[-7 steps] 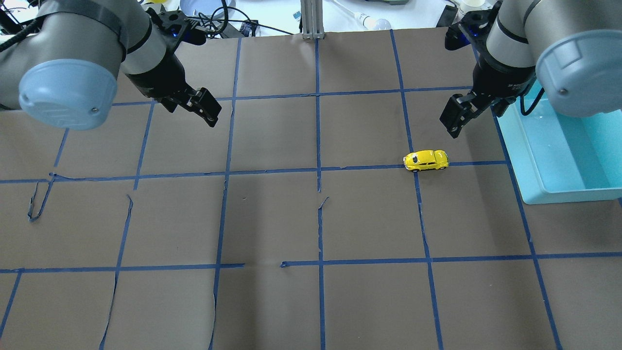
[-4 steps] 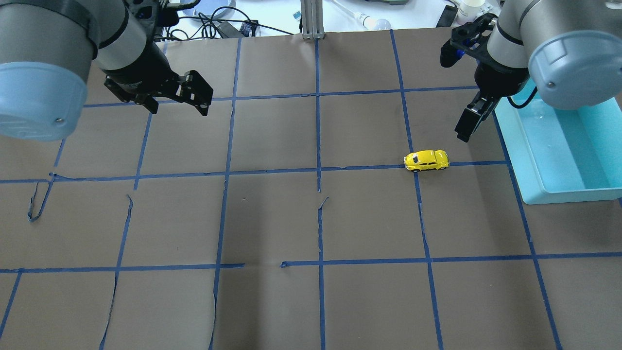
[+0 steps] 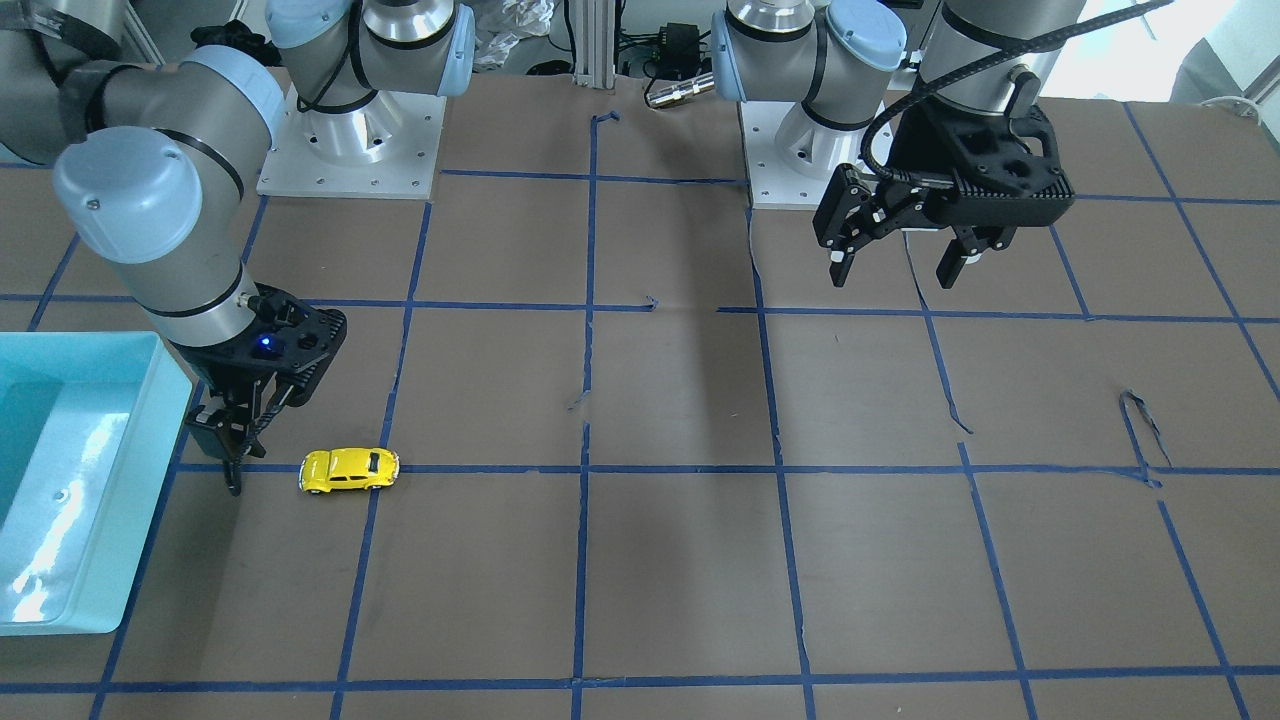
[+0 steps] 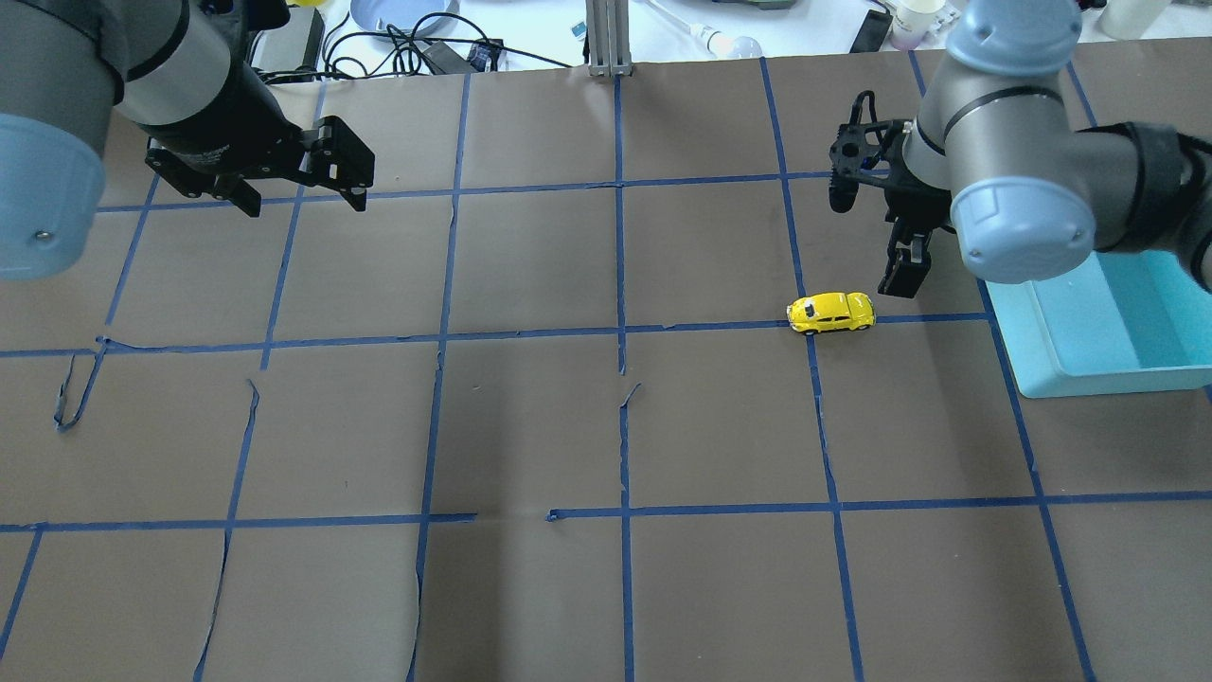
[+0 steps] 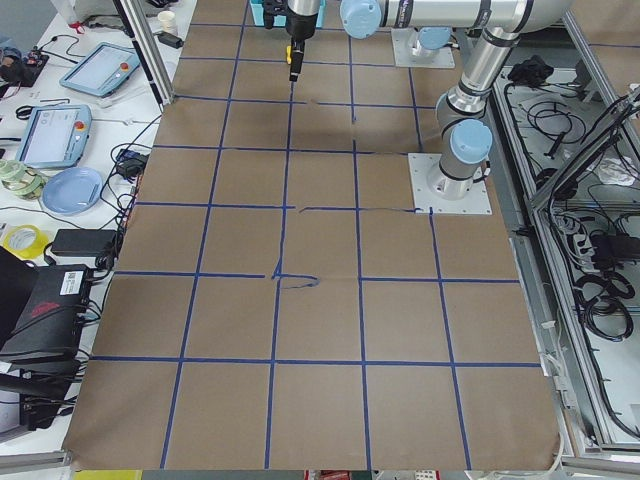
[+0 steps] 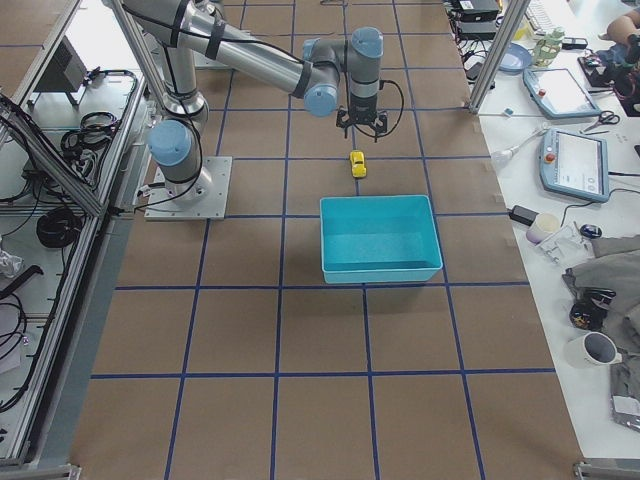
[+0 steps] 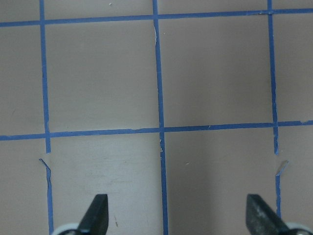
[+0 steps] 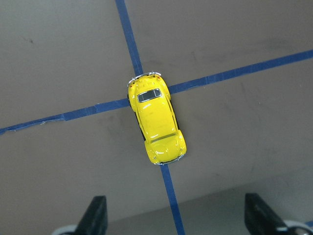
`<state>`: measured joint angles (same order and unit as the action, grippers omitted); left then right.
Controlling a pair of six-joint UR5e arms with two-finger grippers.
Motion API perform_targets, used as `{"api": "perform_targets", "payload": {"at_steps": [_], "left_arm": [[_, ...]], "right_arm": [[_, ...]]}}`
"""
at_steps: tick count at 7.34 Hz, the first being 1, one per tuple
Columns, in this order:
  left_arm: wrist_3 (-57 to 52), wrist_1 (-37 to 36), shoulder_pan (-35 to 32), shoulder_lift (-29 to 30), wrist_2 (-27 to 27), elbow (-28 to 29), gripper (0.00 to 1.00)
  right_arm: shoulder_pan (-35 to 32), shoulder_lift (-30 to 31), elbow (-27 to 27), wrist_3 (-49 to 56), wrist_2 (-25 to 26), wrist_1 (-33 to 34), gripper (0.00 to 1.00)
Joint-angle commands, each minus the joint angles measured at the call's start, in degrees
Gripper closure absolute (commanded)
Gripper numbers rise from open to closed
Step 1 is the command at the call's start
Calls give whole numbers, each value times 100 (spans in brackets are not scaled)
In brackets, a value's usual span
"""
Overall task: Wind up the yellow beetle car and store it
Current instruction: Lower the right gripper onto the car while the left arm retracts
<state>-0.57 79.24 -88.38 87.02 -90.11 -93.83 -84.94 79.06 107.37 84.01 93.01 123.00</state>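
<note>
The yellow beetle car [image 4: 831, 313] is parked wheels-down right on a blue tape crossing [image 8: 128, 100], in the right half of the overhead frame, and nothing is touching it. The right gripper [image 8: 177, 215] is hung just beside it, toward the upper right, pointed down with the jaws spread wide. In the wrist view the car is seen lengthwise above the gap, so it's probably being lined up for a pinch across the body. No winding has been done yet, by the look of it. The teal bin [image 4: 1042, 379] is set at the right edge, presumably for storing. The left gripper [image 4: 303, 194] is parked upper left, also spread wide and well apart from the car, likely just out of the way.
</note>
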Motion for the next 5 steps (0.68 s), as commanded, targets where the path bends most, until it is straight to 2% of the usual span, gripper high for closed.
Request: {"api": "perform_targets", "payload": {"at_steps": [1,2,5], "left_arm": [[4,30,23,-44,20,5,0],[13,39,14,-123,-24,-65,0],[-5,47,32,-124,-50,-74,0]], "right_arm": [[-31,-292,407,650,-133,793,0],[-40,-529,408,660,-369,882,0],[-40,-970,399,678,-433,1461,0]]}}
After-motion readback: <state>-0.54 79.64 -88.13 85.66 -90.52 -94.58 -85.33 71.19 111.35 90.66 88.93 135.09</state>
